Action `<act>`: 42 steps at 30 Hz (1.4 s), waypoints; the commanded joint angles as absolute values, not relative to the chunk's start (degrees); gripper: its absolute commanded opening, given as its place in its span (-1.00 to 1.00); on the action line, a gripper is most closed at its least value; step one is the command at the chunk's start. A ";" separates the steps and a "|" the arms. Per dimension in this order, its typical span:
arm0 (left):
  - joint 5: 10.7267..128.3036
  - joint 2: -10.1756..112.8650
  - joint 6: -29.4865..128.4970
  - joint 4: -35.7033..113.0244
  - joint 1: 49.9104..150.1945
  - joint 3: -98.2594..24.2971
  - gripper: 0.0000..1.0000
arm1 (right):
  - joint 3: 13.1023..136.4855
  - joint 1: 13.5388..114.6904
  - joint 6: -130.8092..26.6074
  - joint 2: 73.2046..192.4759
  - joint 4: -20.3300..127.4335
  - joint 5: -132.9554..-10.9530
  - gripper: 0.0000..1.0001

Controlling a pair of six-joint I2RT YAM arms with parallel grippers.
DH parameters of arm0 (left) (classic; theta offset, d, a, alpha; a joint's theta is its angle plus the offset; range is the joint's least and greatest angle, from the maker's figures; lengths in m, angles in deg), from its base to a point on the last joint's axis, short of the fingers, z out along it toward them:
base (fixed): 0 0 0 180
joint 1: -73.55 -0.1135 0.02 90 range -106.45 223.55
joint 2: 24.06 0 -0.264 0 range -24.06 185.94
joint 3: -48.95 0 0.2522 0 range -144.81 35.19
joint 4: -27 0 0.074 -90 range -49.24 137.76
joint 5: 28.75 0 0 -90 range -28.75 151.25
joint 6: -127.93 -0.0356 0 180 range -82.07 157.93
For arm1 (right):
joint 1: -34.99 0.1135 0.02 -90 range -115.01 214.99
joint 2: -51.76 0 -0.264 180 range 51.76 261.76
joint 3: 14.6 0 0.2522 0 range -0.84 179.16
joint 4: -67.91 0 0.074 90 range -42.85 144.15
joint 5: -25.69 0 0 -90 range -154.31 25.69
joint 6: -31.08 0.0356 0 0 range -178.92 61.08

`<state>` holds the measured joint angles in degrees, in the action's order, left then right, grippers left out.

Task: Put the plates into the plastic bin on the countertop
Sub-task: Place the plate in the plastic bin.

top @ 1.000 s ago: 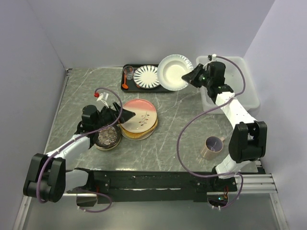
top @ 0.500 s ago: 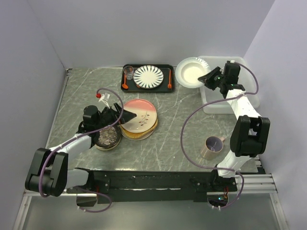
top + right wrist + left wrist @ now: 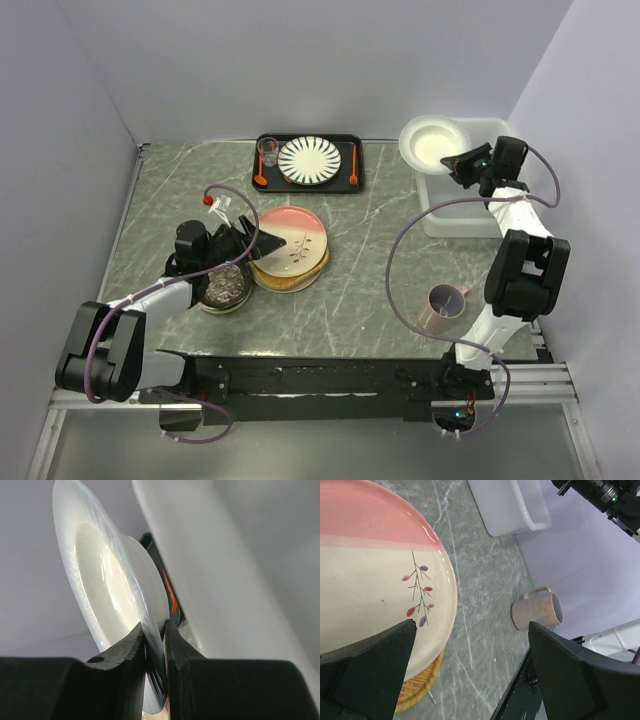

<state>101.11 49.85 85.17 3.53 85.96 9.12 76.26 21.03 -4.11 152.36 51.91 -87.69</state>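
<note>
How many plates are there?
5: a white plate in the right gripper at the bin, a striped plate on the tray, a pink-cream plate atop a woven plate, a dark plate beside them. More may be hidden.

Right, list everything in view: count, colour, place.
white plate: 1, white, held over plastic bin's far-left corner
plastic bin: 1, translucent white, far right
pink-and-cream plate: 1, sprig motif, centre-left, on woven plate
woven plate: 1, tan, beneath it
dark patterned plate: 1, brown, left of stack
black tray: 1, far centre
striped plate: 1, white-and-dark, on tray
glass: 1, clear, tray's left
orange utensils: 2, tray's sides
mug: 1, pink, near right
countertop: 1, grey-green marble look
left gripper: open, at pink-and-cream plate's edge
right gripper: shut on white plate's rim
</note>
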 commanded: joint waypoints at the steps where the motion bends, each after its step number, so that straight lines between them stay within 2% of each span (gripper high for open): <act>1: 102.21 49.68 84.24 1.57 85.86 9.35 0.99 | 78.79 17.77 -0.99 151.60 59.07 -88.14 -1.00; 14: 103.00 50.91 84.86 0.07 85.86 9.96 0.99 | 76.77 13.37 -1.26 152.22 59.59 -85.05 -1.00; 42: 103.61 53.37 84.33 -0.37 85.86 10.23 0.99 | 76.85 12.84 -5.83 159.51 59.07 -83.21 -1.00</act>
<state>101.90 51.95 84.58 3.25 85.96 9.74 75.54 13.27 -5.03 160.01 53.31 -83.32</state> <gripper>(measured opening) 0.993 0.224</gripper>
